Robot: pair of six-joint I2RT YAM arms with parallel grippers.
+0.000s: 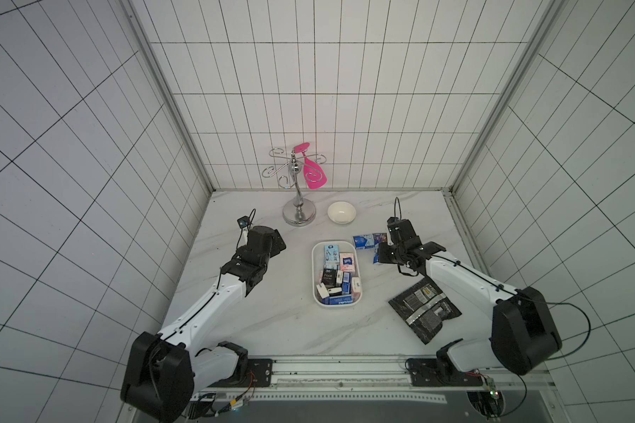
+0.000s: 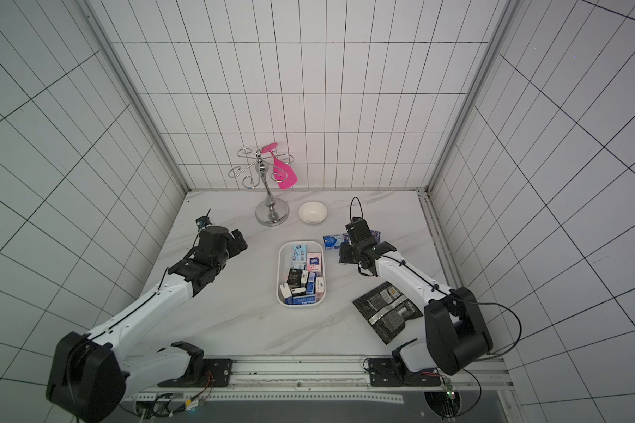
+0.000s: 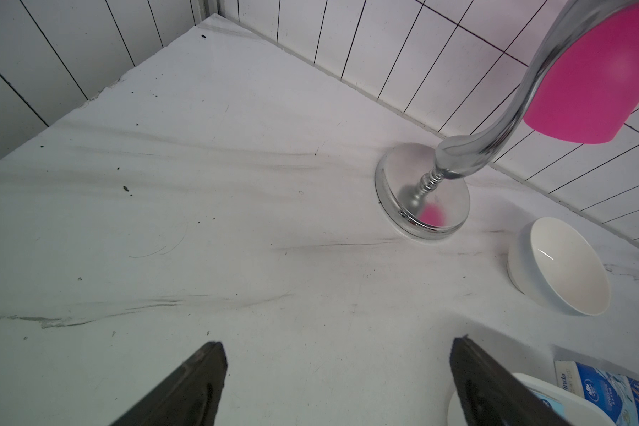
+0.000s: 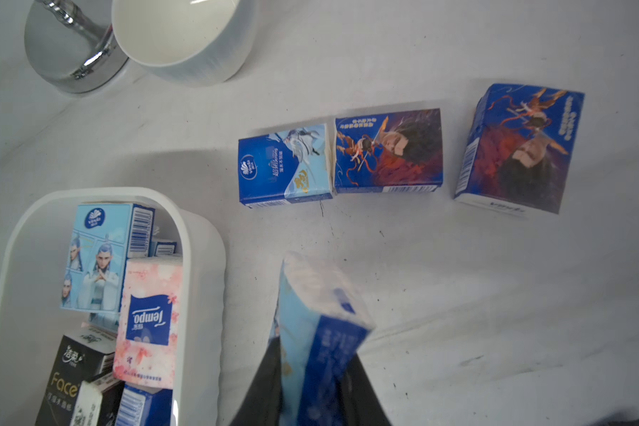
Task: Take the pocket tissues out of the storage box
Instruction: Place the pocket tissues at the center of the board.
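**Right pincer carries a packet beside the box, with the laid-out row just ahead**

The right pincer (image 4: 312, 356) is closed tight on a light-blue packet (image 4: 310, 295). It holds the packet by one end, so the packet's long axis sticks out past the fingertips. The packet hangs above bare desk (image 4: 458, 295) and touches nothing else.

The storage box (image 1: 313, 274) sits mid-desk, to the left of this pincer and close by. Most of the pocket tissues (image 1: 336, 274) are inside it, packed in a jumble of blue, black and pink.

Three packets (image 4: 388, 151) already lie flat on the desk just beyond the pincer, farther from the robot's base. Two of them touch side by side and the third lies a little apart. The held packet's free end points roughly toward this row, and open desk lies between the row and the box wall. Setting the packet down probably calls for a short lowering onto that open patch, not a long reach.

The left pincer (image 3: 338, 345) hangs wide open with nothing in it. It is over bare desk on the far side of the box, near the chrome stand (image 1: 298, 214) and the white bowl (image 1: 341, 212). The right arm is plainly the nearer one to the row.
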